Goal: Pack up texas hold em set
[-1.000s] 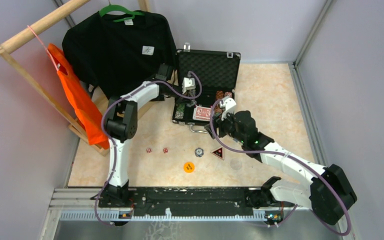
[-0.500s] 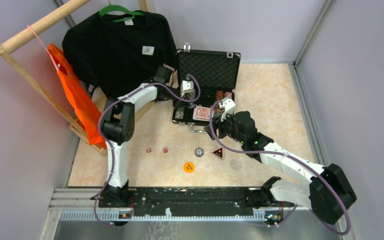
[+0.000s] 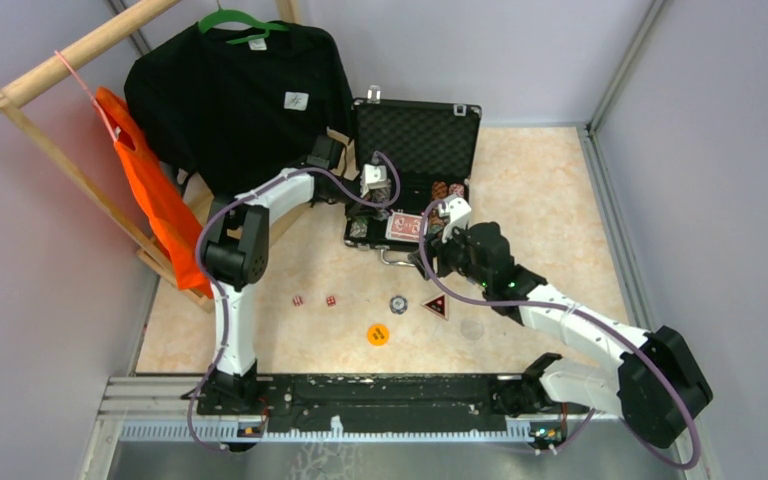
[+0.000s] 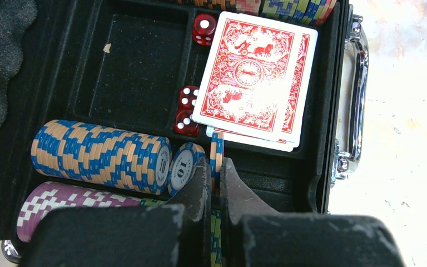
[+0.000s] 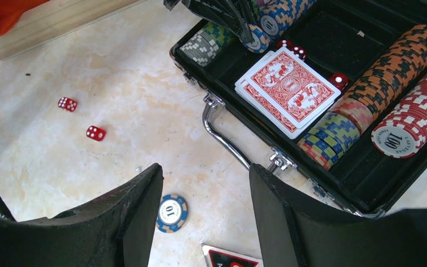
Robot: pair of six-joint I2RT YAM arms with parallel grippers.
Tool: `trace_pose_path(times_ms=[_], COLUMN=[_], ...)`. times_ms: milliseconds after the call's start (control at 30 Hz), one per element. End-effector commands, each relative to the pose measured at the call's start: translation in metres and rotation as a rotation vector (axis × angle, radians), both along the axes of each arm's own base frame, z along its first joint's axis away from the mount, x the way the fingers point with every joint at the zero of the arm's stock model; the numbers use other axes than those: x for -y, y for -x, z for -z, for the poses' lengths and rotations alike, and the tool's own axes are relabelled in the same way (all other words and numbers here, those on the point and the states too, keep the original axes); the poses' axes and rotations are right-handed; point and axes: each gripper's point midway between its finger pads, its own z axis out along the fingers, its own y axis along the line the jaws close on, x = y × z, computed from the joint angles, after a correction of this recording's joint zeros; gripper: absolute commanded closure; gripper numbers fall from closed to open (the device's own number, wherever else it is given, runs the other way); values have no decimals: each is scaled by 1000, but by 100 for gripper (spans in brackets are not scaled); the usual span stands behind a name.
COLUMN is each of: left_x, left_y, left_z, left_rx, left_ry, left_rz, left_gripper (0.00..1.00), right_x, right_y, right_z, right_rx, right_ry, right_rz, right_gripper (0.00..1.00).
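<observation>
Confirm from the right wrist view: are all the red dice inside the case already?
No, two red dice lie on the table, outside the case.

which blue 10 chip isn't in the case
The blue chip lying flat on the table beside the triangular token; the other blue chips stand on edge in the case, one pinched by the left gripper.
</observation>
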Motion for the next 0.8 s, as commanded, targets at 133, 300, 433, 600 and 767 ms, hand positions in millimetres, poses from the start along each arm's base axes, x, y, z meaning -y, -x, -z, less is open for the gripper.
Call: trace_pose_path(times_ms=[133,300,433,600,767], left_x=[-14,-20,-19,-18,-18], left_y=[-8,-16,-23,-29,-26], left_z=[5,18,19,21,30], left_rx=[19,-2,-1,0,-31], left_ry=[-80,-141,-151,-155,-167], left_rz=[-44,-59,-61,-61,-41], left_gripper=[100,100,100,100,100], right_x=[1,0,-2,-1,0], right_y=[-7,-8,-8,-8,-9], right_z=[-5,-4,-2,2,4], right_rx=[18,15,11,7,4], right_ry=[-23,-22,-22,-16,-12], right_rz=[21,16,7,12,19], right_gripper=[41,41,41,41,41])
